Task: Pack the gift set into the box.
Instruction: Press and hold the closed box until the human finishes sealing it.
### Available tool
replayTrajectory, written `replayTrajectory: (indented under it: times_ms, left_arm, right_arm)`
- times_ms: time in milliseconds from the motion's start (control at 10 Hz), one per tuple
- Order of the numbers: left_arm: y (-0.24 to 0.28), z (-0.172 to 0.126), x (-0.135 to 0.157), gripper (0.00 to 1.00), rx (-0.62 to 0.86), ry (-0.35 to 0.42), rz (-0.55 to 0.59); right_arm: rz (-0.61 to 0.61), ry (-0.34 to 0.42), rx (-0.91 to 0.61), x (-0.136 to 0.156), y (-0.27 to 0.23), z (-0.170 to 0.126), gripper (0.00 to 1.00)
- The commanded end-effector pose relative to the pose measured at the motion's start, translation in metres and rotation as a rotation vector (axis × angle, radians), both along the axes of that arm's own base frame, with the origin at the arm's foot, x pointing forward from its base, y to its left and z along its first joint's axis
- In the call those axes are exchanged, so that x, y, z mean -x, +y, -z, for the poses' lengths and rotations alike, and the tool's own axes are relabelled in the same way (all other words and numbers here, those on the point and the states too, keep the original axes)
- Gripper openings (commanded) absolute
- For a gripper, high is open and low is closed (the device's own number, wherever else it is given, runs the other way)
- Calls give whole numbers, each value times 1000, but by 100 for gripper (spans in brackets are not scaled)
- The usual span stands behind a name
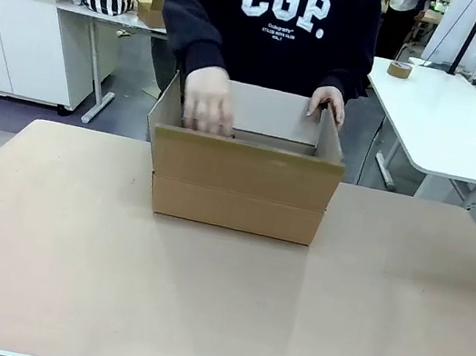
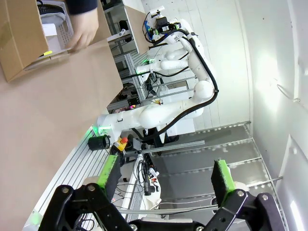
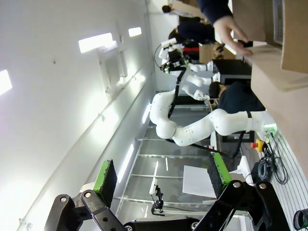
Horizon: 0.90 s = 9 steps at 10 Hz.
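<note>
rectangular brown cardboard box (image 1: 242, 183), smooth tan table (image 1: 196, 309)

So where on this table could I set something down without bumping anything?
The table is bare along the whole near side in front of the box, and in wide strips to its left and right. The far middle is crowded: the person has one hand at the box's rim, the other hand on a flap.

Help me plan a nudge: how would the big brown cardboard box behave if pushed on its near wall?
The large brown corrugated cardboard box would probably slide, not tip: it is wider than tall and sits flat on the smooth tan table. The thin open-topped walls may flex. The person's hands on it would likely resist.
</note>
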<state>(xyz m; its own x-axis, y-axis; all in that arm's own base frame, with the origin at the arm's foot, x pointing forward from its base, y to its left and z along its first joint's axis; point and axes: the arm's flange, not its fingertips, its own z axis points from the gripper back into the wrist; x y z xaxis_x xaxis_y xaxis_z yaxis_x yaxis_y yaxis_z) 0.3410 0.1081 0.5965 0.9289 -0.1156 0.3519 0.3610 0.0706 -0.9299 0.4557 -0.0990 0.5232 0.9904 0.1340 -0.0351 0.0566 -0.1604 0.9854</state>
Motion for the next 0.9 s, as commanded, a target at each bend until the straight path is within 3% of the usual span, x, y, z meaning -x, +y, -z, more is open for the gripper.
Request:
replayTrajectory:
  times_ms: [0, 800]
  left_arm:
    - [1, -3, 1, 100, 24, -22, 9]
    - [1, -3, 1, 100, 24, -22, 9]
  right_arm:
    - [1, -11, -22, 2, -7, -4, 100]
    - [1, -11, -22, 2, -7, -4, 100]
